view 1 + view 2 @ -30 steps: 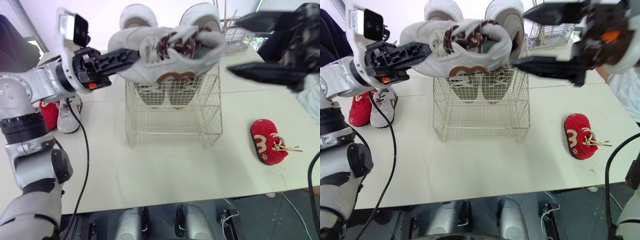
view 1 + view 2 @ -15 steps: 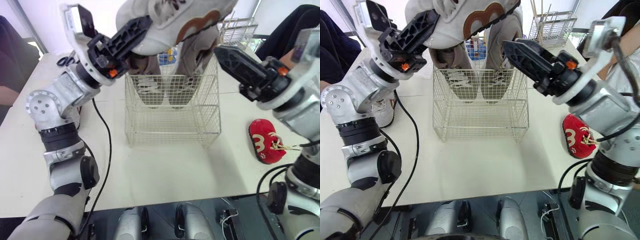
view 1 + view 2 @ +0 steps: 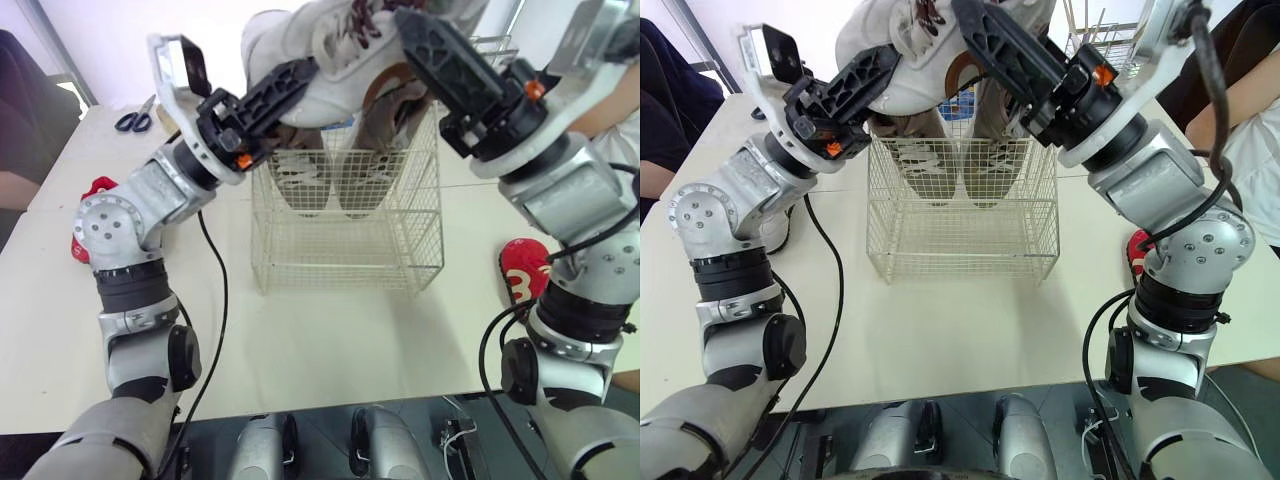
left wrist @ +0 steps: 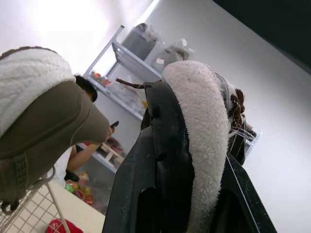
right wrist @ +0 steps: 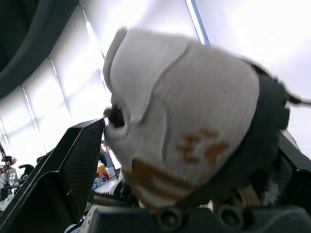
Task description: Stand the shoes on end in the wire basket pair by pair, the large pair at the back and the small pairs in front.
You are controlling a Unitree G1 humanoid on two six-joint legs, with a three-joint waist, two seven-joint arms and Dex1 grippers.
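Note:
My left gripper (image 3: 300,80) is shut on the toe of a white shoe with brown trim (image 3: 340,40), holding it high above the wire basket (image 3: 345,245). My right gripper (image 3: 415,35) reaches in from the right, open, its fingers (image 5: 63,179) on either side of the same shoe (image 5: 184,121). Inside the basket, a large pale pair (image 3: 300,180) stands on end against the back wall. A small red shoe (image 3: 520,285) lies on the table to the right, partly behind my right arm. Another red shoe (image 3: 88,195) sits at the left behind my left arm.
Scissors (image 3: 130,121) lie at the far left of the white table (image 3: 330,330). A second wire rack (image 3: 495,50) stands at the back right. A person's arm (image 3: 1245,130) is at the right edge, and another seated person (image 3: 660,110) is at the left.
The right gripper has swung in from the right and now straddles the white shoe. The left gripper has tipped the shoe up over the basket. The camera has not shifted.

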